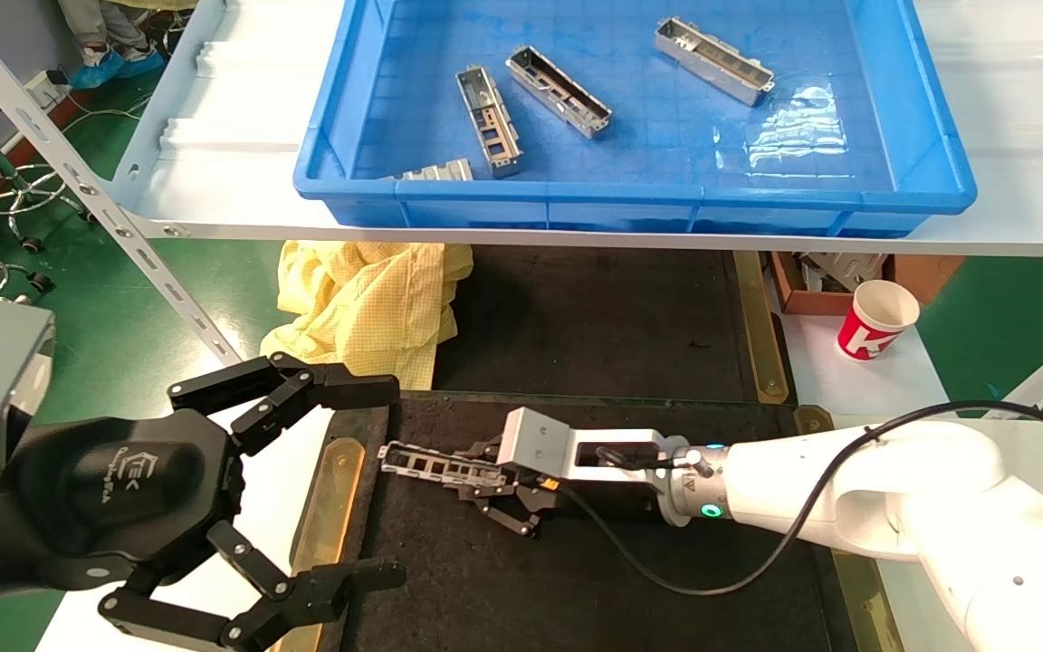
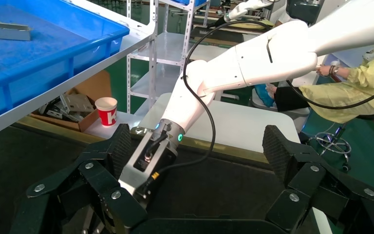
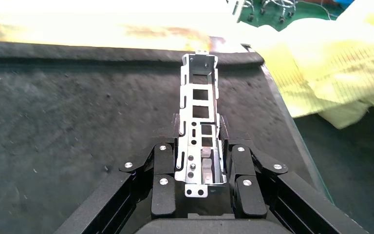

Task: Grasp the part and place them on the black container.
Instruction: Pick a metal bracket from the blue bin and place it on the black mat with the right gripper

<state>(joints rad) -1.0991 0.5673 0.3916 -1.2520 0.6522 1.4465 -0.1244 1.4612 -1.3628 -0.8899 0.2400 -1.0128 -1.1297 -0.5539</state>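
Part (image 3: 200,124), a slim silver channel with rectangular cutouts, sits clamped lengthwise between the fingers (image 3: 163,183) of the right gripper (image 1: 485,480), its free end sticking out past the fingertips. In the head view the right arm reaches in from the right, low over the black container (image 1: 576,580), with the part (image 1: 422,464) pointing toward the tray's left edge near a brass-coloured strip (image 1: 327,507). Whether the part already touches the scuffed surface or hangs just above it is hard to tell; from the wrist it looks very close. The left gripper (image 1: 304,489) holds nothing, its fingers (image 2: 280,153) spread wide, and it sits at the tray's left side, apart from the part. On the shelf above, a blue bin (image 1: 929,154) holds several more similar parts (image 1: 558,91). A crumpled yellow cloth (image 1: 368,303) lies below the shelf, beside the dark surface, and a red-and-white paper cup (image 1: 877,320) stands to the right.
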